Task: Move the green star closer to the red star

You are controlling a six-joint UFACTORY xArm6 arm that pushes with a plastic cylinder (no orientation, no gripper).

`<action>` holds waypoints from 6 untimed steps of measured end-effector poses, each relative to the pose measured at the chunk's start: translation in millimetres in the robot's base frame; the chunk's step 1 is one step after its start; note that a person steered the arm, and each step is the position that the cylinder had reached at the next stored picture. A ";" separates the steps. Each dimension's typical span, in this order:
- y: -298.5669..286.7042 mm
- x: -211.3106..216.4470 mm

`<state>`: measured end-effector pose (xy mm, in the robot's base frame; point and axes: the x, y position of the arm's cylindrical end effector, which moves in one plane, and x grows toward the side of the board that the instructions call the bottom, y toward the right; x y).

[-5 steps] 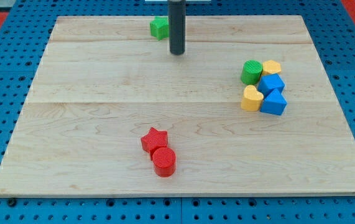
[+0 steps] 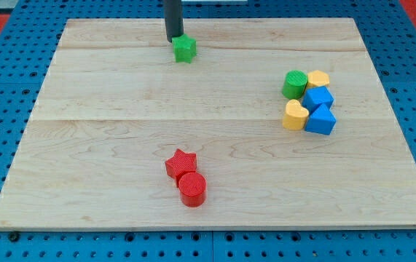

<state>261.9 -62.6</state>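
The green star (image 2: pixel 185 49) lies near the top of the wooden board (image 2: pixel 120 145), left of centre. My tip (image 2: pixel 173 38) touches or nearly touches its upper-left side. The red star (image 2: pixel 181 163) lies far below it, near the view's bottom, with a red cylinder (image 2: pixel 191 188) touching its lower right.
A cluster sits at the view's right: a green cylinder (image 2: pixel 294 84), a yellow block (image 2: pixel 318 78), a blue block (image 2: pixel 318 97), a yellow heart-like block (image 2: pixel 294 115) and a blue triangle-like block (image 2: pixel 320 119). Blue pegboard (image 2: pixel 4 145) surrounds the board.
My tip moved from the green star's right to its upper-left side. The green star shifted down the view by a little.
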 end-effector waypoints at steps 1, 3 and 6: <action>5.3 27.2; 72.2 43.3; 73.2 142.6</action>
